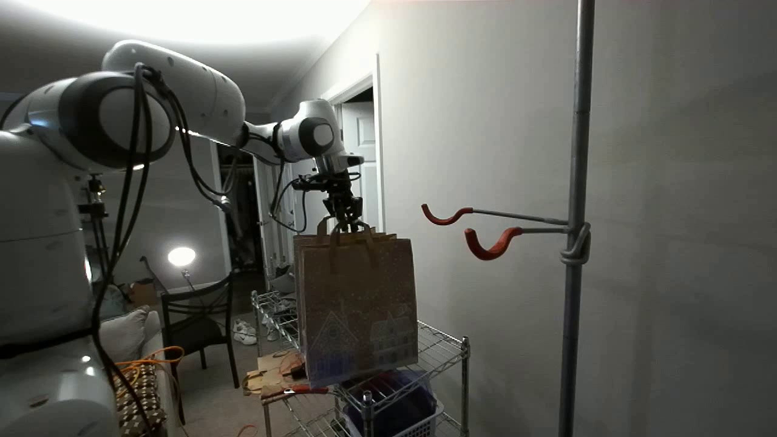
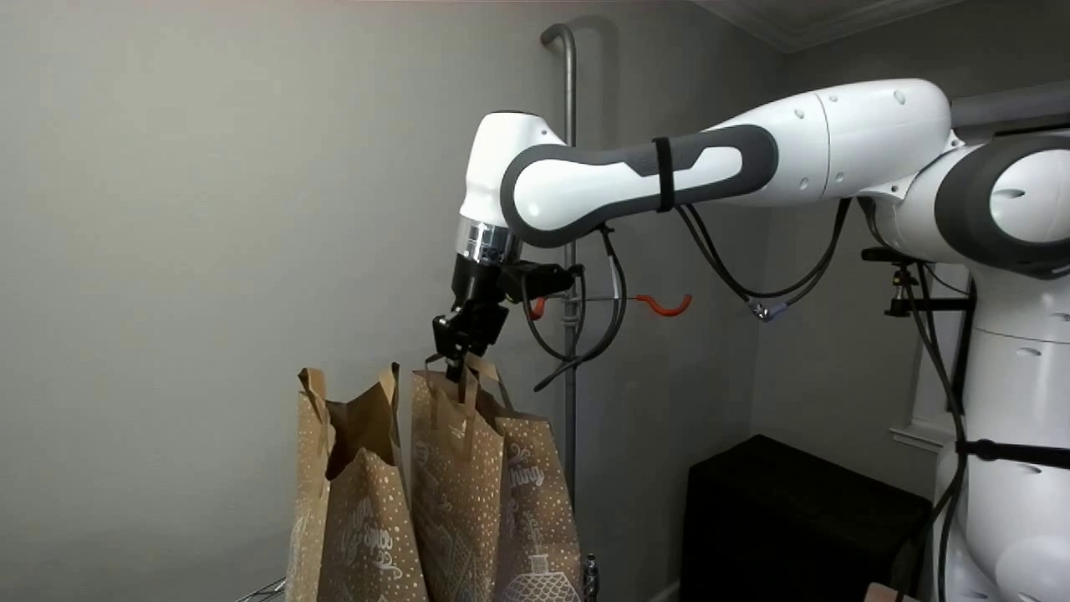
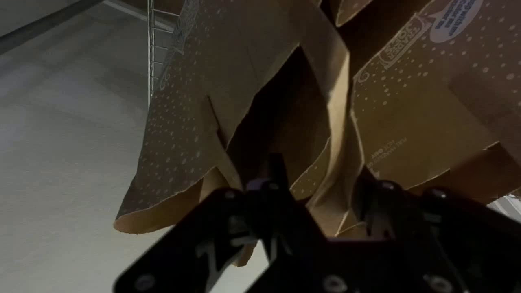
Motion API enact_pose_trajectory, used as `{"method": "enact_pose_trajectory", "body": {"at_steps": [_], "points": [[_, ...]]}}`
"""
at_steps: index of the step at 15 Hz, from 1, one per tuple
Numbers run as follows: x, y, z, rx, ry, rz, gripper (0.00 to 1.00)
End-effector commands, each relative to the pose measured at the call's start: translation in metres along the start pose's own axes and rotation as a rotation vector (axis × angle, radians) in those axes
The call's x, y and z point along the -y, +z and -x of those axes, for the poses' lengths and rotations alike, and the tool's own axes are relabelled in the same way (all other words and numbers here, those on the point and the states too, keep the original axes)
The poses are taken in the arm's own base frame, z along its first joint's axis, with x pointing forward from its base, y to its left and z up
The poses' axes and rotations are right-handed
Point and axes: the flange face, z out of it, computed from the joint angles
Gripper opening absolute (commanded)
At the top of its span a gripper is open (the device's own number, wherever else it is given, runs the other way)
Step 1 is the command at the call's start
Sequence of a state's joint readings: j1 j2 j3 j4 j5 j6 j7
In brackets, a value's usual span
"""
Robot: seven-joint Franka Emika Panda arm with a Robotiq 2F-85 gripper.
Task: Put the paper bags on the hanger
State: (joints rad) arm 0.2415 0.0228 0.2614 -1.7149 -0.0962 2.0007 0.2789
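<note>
Two brown paper bags stand side by side on the wire rack. In an exterior view the bag under the gripper (image 2: 460, 477) is beside a bag with a wide open top (image 2: 368, 518). They overlap in an exterior view, with one bag's front face (image 1: 358, 303) showing most. My gripper (image 1: 346, 223) points down at the bag tops among the handles. In the wrist view the gripper (image 3: 321, 179) has its fingers apart, with a paper handle (image 3: 340, 162) between them. The red-orange hanger (image 1: 493, 246) is apart from the bags, right of them. It also shows in an exterior view (image 2: 664, 308).
The hanger's grey pole (image 1: 573, 315) stands near the wall. The wire rack (image 1: 446, 349) carries the bags, with a basket (image 1: 425, 425) on a lower level. Cables (image 2: 614, 326) loop below the wrist. A dark covered box (image 2: 794, 518) stands beside the arm's base.
</note>
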Motion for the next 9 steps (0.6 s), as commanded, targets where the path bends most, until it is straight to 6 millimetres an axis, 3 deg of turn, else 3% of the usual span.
{"method": "enact_pose_trajectory", "body": {"at_steps": [1, 4, 9], "points": [[0.001, -0.005, -0.006, 0.019, 0.004, 0.026, 0.10], [0.002, -0.002, -0.007, 0.031, 0.006, 0.018, 0.00], [-0.008, -0.006, -0.003, 0.073, -0.002, 0.023, 0.01]]}}
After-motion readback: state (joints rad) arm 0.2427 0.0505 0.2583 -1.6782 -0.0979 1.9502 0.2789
